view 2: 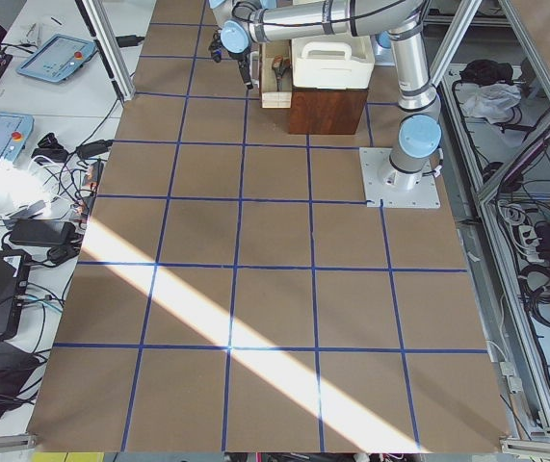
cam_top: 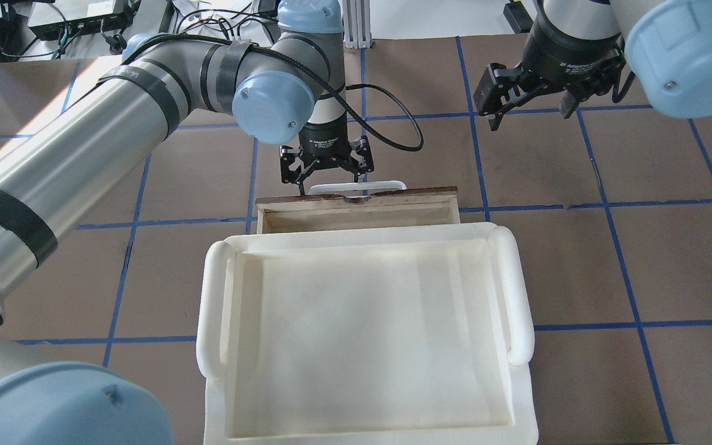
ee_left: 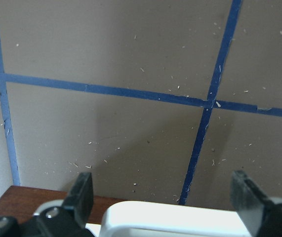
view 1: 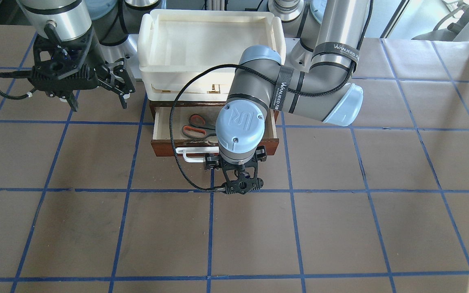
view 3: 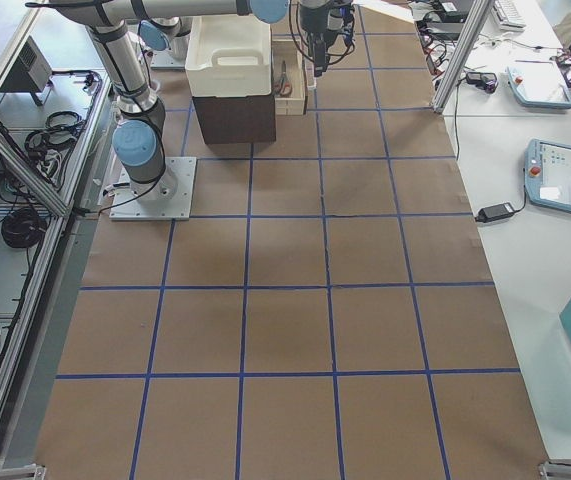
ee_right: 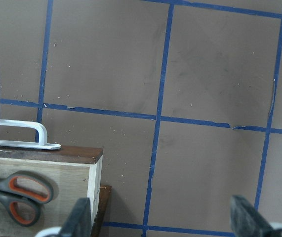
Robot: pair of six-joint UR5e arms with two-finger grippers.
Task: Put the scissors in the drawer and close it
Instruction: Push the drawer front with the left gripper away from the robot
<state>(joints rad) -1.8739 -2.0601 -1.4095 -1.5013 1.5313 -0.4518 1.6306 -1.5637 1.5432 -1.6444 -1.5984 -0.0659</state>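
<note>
The drawer [view 1: 165, 148] stands pulled out, its dark front and white bar handle [view 1: 189, 155] toward the table's middle. The scissors [view 1: 196, 126] lie inside on the pale plywood, orange-and-grey loops to the view's left; they also show in the right wrist view [ee_right: 18, 196]. My left gripper [cam_top: 330, 178] is open and hangs just in front of the drawer front, its fingers [ee_left: 84, 191] spread along the handle [ee_left: 180, 217] without closing on it. My right gripper [view 1: 98, 101] is open and empty, raised beside the drawer on the robot's right.
A white plastic tray [cam_top: 212, 296] sits on top of the cabinet above the drawer. The brown table with blue grid lines [view 1: 259, 236] stretches in front of the drawer. The left arm's elbow [view 1: 340, 106] hangs over the drawer's side.
</note>
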